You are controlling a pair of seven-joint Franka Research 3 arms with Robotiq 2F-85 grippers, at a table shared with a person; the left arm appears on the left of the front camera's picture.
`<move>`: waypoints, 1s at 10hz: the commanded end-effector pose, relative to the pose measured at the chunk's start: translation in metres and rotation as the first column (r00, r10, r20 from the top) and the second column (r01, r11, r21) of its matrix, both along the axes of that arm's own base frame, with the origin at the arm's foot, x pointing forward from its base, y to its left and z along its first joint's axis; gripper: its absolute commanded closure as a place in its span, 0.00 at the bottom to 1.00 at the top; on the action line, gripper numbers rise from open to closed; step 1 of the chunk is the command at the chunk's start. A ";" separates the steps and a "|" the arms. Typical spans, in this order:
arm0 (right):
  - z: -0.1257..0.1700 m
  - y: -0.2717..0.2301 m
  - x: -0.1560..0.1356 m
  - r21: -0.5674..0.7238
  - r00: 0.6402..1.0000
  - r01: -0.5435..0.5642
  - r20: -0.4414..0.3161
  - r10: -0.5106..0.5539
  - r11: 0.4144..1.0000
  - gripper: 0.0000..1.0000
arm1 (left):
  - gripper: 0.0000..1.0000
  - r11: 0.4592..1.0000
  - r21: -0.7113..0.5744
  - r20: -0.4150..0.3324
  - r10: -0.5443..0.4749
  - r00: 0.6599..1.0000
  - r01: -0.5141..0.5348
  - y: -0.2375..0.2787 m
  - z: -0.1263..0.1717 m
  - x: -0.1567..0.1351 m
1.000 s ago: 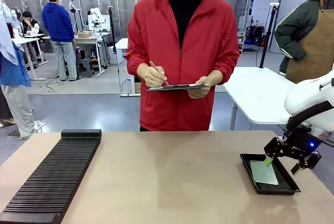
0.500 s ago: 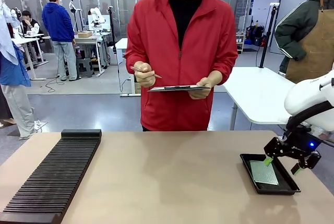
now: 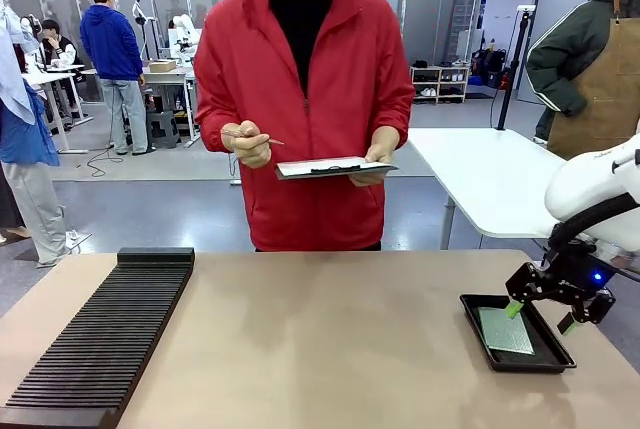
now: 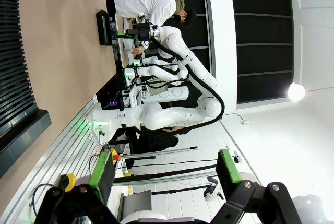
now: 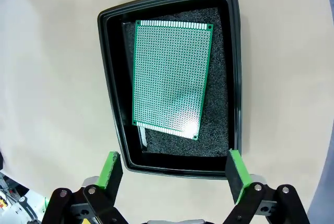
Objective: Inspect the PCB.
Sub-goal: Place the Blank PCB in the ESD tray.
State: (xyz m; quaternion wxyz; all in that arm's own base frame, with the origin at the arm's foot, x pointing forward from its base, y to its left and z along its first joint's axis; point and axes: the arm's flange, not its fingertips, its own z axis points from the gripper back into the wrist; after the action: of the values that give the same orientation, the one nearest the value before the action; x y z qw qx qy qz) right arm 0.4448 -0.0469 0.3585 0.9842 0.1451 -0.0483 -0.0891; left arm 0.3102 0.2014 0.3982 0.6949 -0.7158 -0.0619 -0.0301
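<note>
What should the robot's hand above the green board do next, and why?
Probably go straight down toward the PCB. The right gripper hangs open above the black tray, its green pads spread wider than the board and touching nothing. The board lies flat on the tray's dark foam, so it has to be grasped before anyone can inspect it.

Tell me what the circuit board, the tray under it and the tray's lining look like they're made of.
The PCB: probably rigid laminate, glossy green with a fine grid of holes and a glare patch. The tray: likely moulded black plastic, since its smooth rim has a faint sheen. Its lining: looks like dark foam, with a matte, grainy texture.
</note>
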 end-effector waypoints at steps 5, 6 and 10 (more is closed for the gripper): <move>0.094 -0.042 -0.051 0.216 0.999 0.015 0.046 -0.025 0.976 0.00 | 0.00 1.000 0.002 -0.002 -0.006 1.000 0.006 0.000 0.002 -0.001; 0.108 -0.064 -0.073 0.356 0.999 -0.007 0.033 -0.005 0.934 0.00 | 0.00 1.000 0.002 -0.002 -0.006 1.000 0.006 0.000 0.002 -0.001; 0.119 -0.154 -0.140 0.755 0.995 -0.099 0.083 0.055 0.648 0.00 | 0.00 1.000 0.002 -0.002 -0.006 1.000 0.006 0.000 0.002 -0.001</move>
State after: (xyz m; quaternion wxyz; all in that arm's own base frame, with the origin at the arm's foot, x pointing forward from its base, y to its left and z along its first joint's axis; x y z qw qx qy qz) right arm 0.3011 -0.1780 0.4879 0.8672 0.4913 -0.0428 -0.0685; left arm 0.3102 0.2015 0.3981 0.6948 -0.7159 -0.0619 -0.0299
